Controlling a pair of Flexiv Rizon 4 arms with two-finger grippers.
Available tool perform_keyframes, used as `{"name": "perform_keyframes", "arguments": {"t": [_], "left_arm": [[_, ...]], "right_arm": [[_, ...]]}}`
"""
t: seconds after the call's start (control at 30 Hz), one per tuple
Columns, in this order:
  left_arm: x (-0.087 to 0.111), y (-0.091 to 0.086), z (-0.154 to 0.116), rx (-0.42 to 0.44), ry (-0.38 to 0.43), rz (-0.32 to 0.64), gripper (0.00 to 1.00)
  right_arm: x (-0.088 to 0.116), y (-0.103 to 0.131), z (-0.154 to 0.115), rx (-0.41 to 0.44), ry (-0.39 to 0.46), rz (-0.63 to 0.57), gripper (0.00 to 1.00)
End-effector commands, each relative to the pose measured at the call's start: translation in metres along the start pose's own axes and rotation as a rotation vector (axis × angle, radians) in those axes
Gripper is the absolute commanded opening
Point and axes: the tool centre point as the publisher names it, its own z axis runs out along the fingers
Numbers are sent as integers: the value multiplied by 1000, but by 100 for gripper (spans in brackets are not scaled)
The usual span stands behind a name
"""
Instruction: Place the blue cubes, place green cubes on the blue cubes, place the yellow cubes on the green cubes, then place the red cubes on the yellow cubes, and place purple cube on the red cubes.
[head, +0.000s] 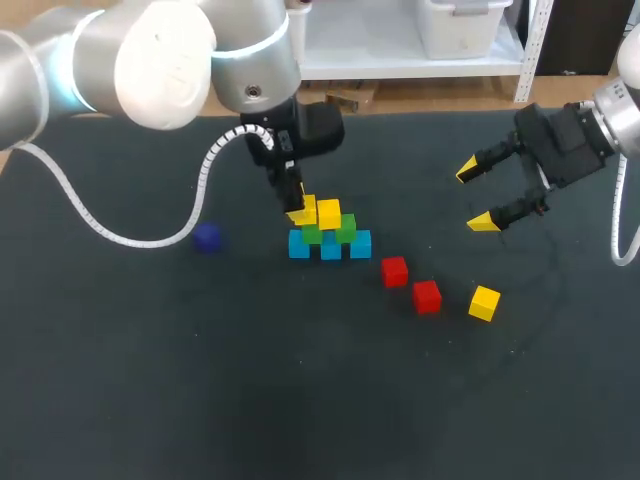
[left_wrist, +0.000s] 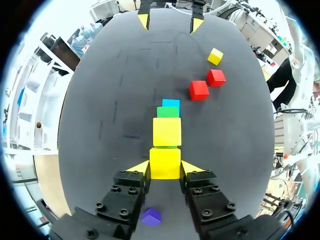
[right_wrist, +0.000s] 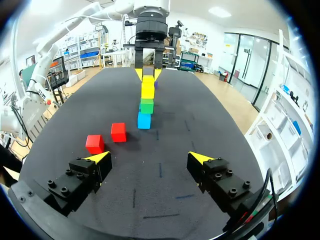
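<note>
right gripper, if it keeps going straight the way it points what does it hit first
Probably the cube stack, nearest its blue cube; the red cubes lie off to one side. Depth is unclear, so the right gripper might touch the table first.

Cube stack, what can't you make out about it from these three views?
Left wrist view: stack seen end-on; the held yellow cube and the placed yellow cube hide all but slivers of green cubes and blue cubes.
Head view: the held cube's lower edge shows against the green layer, but whether it rests there is unclear.
Right wrist view: the loose yellow cube does not show.
</note>
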Motion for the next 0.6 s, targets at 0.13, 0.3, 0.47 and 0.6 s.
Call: {"name": "perform_keyframes", "arguments": {"t": [0.13,0.3,0.47,0.6], "left_arm": [[1,3,2,6,0,-2,0],[2,3,3,9,1,-3,0],[0,3,3,8,-1,0,0],[-1,2,4,10,-2,2,0]], "right_arm": [[0,0,0,1,-2,-1,100],[0,0,0,1,-2,-1,100],[0,0,0,1,-2,-1,100],[0,0,0,1,-2,-1,100]]}}
